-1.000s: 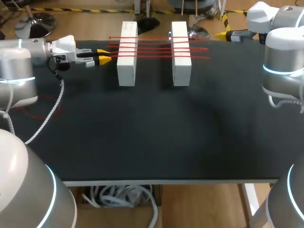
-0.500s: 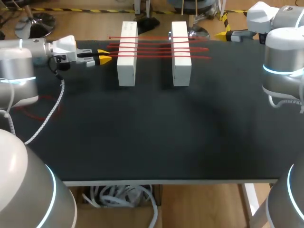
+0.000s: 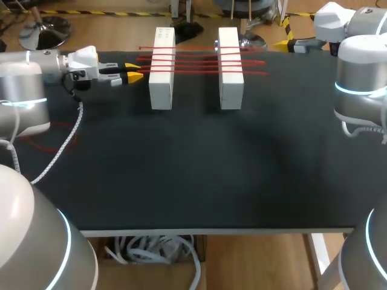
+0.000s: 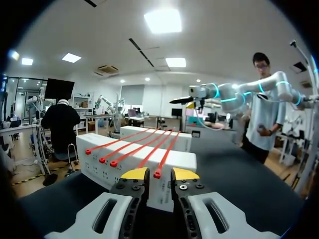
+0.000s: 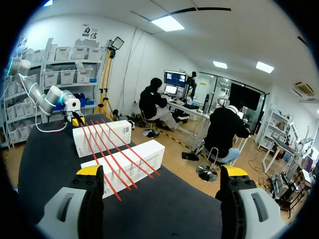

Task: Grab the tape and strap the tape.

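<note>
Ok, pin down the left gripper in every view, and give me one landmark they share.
Head view: left gripper at the table's far left, fingers pointing at the ends of the red ties.
Left wrist view: left gripper is the camera's own, lower middle, one tie end right at its tips.
Right wrist view: left gripper small, beyond the two white blocks.
Shared landmark: the red ties lying across both blocks.
</note>
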Available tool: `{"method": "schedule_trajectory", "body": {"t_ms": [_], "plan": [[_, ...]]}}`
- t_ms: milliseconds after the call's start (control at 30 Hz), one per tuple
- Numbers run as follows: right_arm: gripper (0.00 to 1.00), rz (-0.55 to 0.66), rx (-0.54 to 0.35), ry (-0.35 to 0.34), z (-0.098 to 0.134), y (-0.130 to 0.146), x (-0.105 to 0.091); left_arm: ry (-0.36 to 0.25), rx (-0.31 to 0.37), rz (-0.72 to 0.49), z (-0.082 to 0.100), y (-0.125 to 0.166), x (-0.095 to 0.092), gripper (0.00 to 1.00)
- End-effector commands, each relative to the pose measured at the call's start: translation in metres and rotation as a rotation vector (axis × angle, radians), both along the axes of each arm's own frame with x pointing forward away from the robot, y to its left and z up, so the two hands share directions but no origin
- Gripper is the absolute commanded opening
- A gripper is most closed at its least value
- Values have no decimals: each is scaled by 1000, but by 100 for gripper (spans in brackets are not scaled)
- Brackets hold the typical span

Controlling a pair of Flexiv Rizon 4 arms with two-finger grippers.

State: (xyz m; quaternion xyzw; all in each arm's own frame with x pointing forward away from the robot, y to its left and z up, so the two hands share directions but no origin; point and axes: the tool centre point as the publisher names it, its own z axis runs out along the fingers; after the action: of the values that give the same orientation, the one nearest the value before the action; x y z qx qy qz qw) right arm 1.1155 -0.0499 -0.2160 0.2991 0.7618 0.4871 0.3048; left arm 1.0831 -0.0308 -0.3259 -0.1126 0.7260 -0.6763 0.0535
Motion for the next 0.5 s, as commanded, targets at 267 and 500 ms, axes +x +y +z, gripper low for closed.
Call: {"method": "schedule_trajectory", "body": {"t_ms": [267, 500], "plan": [[100, 2, -1, 3, 1, -1, 0, 0, 0, 0, -2, 0, 1, 0], [100, 2, -1, 3, 1, -1, 0, -7, -1, -11, 0, 1, 0, 0]]}}
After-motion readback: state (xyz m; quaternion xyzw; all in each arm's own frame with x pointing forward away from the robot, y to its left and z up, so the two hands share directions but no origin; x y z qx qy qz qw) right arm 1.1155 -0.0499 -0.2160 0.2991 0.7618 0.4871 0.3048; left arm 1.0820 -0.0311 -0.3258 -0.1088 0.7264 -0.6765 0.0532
